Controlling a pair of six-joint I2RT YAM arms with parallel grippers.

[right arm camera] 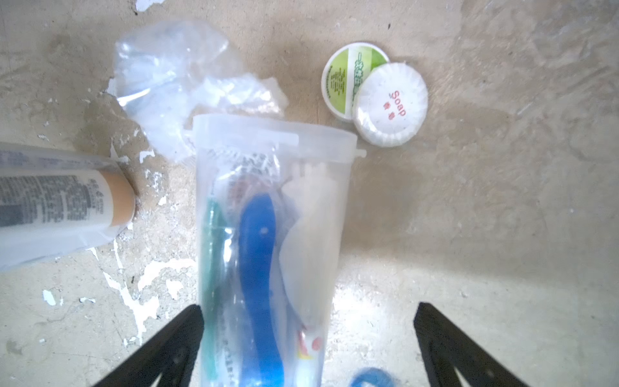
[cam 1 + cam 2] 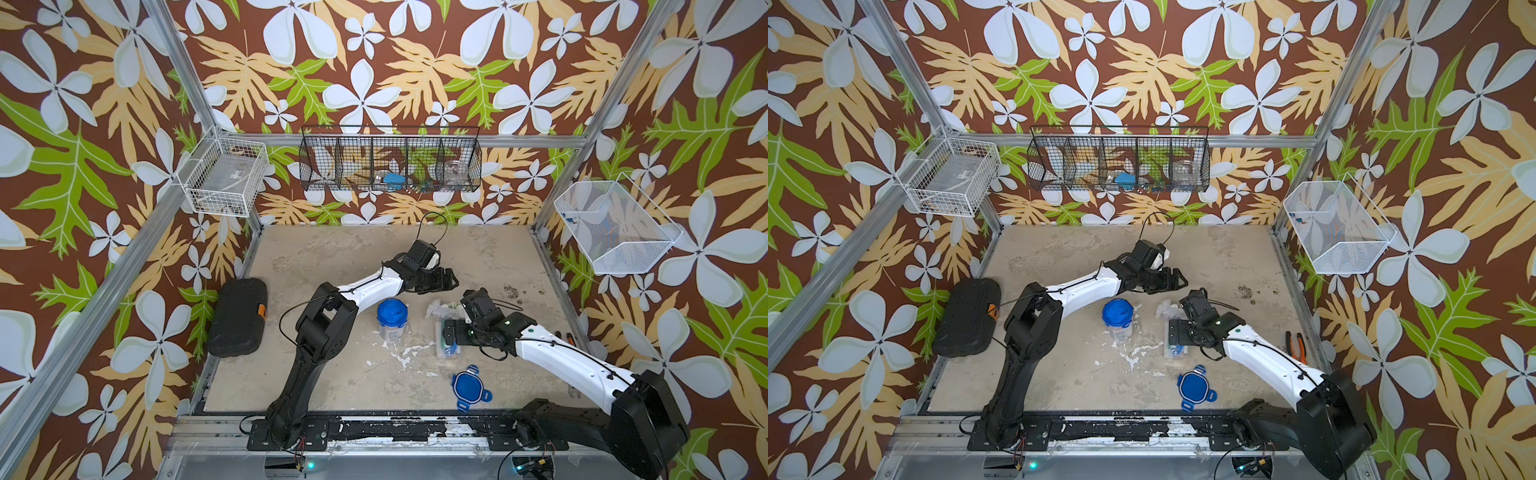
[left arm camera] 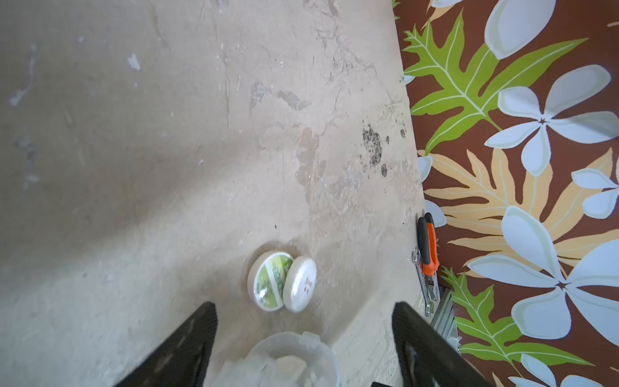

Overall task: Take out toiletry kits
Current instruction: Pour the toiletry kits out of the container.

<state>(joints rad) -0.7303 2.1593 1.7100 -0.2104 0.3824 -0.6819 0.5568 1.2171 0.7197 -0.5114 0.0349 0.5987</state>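
In both top views the left fingers hover apart and empty above the beige tabletop. The right fingers stand apart over the clear plastic jar lying on its side. Its blue four-tabbed lid lies nearer the robot's bases than they are, leaving the mouth free. A second lidded clear jar stands unopened. In the left wrist view, a green-labelled round tin and a white round soap rest just ahead of the spread fingertips. In the right wrist view, the jar lies unclamped between the fingers. The blue toothbrush sits inside and a crumpled clear bag lies past the mouth, so tipping has probably spilled part of the kit.
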